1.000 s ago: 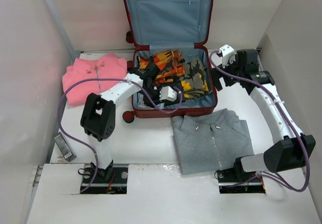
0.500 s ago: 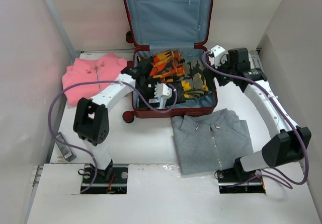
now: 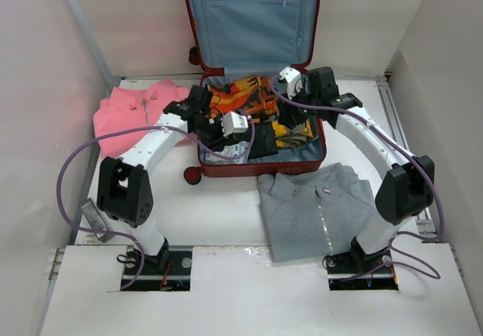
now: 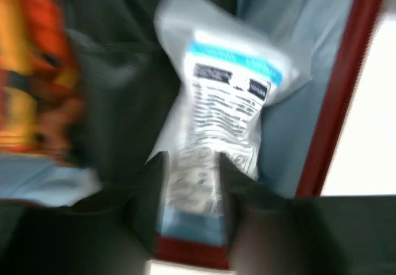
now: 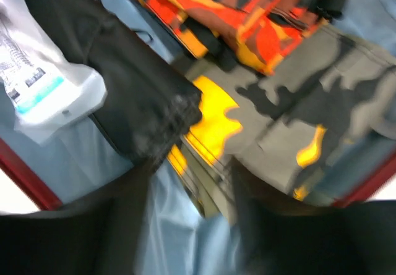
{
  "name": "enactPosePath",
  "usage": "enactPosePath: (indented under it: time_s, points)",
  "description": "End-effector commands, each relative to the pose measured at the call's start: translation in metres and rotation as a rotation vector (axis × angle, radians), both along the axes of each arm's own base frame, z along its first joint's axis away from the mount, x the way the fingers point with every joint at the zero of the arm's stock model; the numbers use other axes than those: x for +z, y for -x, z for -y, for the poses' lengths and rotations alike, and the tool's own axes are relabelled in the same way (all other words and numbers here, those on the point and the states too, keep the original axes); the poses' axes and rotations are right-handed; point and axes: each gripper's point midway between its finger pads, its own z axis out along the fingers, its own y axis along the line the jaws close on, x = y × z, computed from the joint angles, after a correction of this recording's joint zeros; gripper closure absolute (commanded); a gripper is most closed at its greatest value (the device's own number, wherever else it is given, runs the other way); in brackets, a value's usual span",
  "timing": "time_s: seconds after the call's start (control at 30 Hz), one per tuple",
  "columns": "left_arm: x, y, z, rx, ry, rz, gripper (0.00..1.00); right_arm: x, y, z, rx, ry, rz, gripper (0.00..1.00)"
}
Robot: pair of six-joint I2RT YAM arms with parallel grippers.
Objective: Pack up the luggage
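Note:
The luggage (image 3: 256,171) lies open, its dark-red shell on the table and its blue-lined lid (image 3: 249,19) raised at the back. Inside are an orange camouflage garment (image 3: 249,94), a grey-and-yellow camouflage one (image 3: 298,128), a black one (image 3: 264,140) and a white packet (image 3: 238,152). My left gripper (image 4: 192,164) hovers over the packet (image 4: 223,102), jaws partly apart, the packet lying on the lining. My right gripper (image 5: 192,182) is open above the lining and the grey camouflage garment's (image 5: 297,120) edge. Both wrist views are blurred.
A pink zip top (image 3: 139,113) lies left of the luggage. A folded grey zip top (image 3: 321,208) lies in front of it on the right. A small dark object (image 3: 94,221) sits at the table's left edge. Pale walls close in on both sides.
My right arm swung left from outside the luggage's right rim to over the clothes. My left wrist rose a little over the white packet at the front left corner.

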Motion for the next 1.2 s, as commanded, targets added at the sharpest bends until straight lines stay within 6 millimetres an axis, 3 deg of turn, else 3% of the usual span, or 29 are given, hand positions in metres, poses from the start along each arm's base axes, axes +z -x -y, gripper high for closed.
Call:
enactPosePath:
  time_s: [0.0, 0.03, 0.07, 0.1, 0.13, 0.3, 0.47, 0.53, 0.67, 0.7, 0.73, 0.77, 0.8, 0.83, 0.93, 0.97, 1.0, 1.03, 1.07, 1.1, 1.13, 1.17]
  points:
    - [-0.027, -0.008, -0.005, 0.088, -0.039, -0.004, 0.71, 0.028, -0.015, -0.036, 0.076, -0.15, 0.063, 0.51]
    - [-0.043, -0.004, -0.009, 0.105, -0.059, -0.033, 0.76, 0.022, -0.012, -0.042, 0.088, -0.159, 0.047, 0.56]
    - [-0.046, -0.009, -0.009, 0.112, -0.06, -0.009, 0.77, 0.011, -0.013, -0.044, 0.087, -0.165, 0.02, 0.6]
    - [-0.057, -0.01, -0.014, 0.125, -0.089, -0.015, 0.8, 0.012, -0.015, -0.051, 0.105, -0.177, 0.035, 0.63]
    - [-0.072, -0.005, -0.019, 0.13, -0.116, -0.04, 0.8, 0.004, -0.01, -0.058, 0.119, -0.187, 0.008, 0.67]
    - [-0.103, 0.0, -0.028, 0.145, -0.185, -0.048, 0.81, -0.037, -0.014, -0.075, 0.136, -0.215, -0.077, 0.77]
    - [-0.094, 0.001, -0.033, 0.156, -0.182, -0.044, 0.82, -0.081, -0.022, -0.08, 0.122, -0.197, -0.179, 0.84]
    - [-0.071, -0.004, -0.032, 0.164, -0.146, -0.001, 0.8, -0.102, -0.024, -0.082, 0.11, -0.184, -0.23, 0.86]
    - [-0.017, -0.014, -0.028, 0.198, -0.065, 0.081, 0.51, -0.135, -0.029, -0.079, 0.078, -0.175, -0.294, 0.92]
    - [-0.005, -0.013, -0.026, 0.217, -0.035, 0.081, 0.45, -0.136, -0.031, -0.08, 0.078, -0.175, -0.293, 0.93]
    - [0.024, -0.02, -0.024, 0.236, 0.013, 0.136, 0.37, -0.136, -0.034, -0.076, 0.069, -0.177, -0.292, 0.93]
    - [0.037, -0.019, -0.024, 0.251, 0.031, 0.147, 0.28, -0.13, -0.039, -0.078, 0.072, -0.184, -0.272, 0.93]
    - [0.05, -0.018, -0.022, 0.263, 0.058, 0.154, 0.0, -0.122, -0.043, -0.078, 0.073, -0.182, -0.244, 0.93]
    - [0.08, -0.022, -0.018, 0.308, 0.119, 0.184, 0.0, -0.113, -0.05, -0.079, 0.075, -0.182, -0.211, 0.92]
    - [0.12, -0.035, -0.038, 0.479, 0.198, 0.207, 0.0, -0.084, -0.05, -0.083, 0.116, -0.166, -0.162, 0.83]
    - [0.14, -0.046, -0.056, 0.662, 0.272, 0.181, 0.0, -0.06, -0.057, -0.085, 0.121, -0.172, -0.11, 0.72]
    - [0.151, -0.058, -0.081, 0.819, 0.273, 0.222, 0.0, -0.047, -0.053, -0.086, 0.135, -0.159, -0.09, 0.53]
    - [0.164, -0.062, -0.095, 0.906, 0.306, 0.236, 0.0, -0.035, -0.054, -0.084, 0.123, -0.155, -0.071, 0.52]
    - [0.175, -0.062, -0.113, 0.981, 0.33, 0.246, 0.0, -0.018, -0.055, -0.087, 0.134, -0.151, -0.03, 0.33]
    - [0.178, -0.063, -0.149, 1.103, 0.334, 0.255, 0.0, -0.009, -0.055, -0.084, 0.12, -0.144, -0.017, 0.25]
    - [0.178, -0.059, -0.167, 1.203, 0.355, 0.235, 0.0, 0.002, -0.05, -0.084, 0.124, -0.131, -0.004, 0.16]
    - [0.178, -0.054, -0.191, 1.291, 0.34, 0.252, 0.0, 0.009, -0.052, -0.08, 0.109, -0.116, 0.018, 0.0]
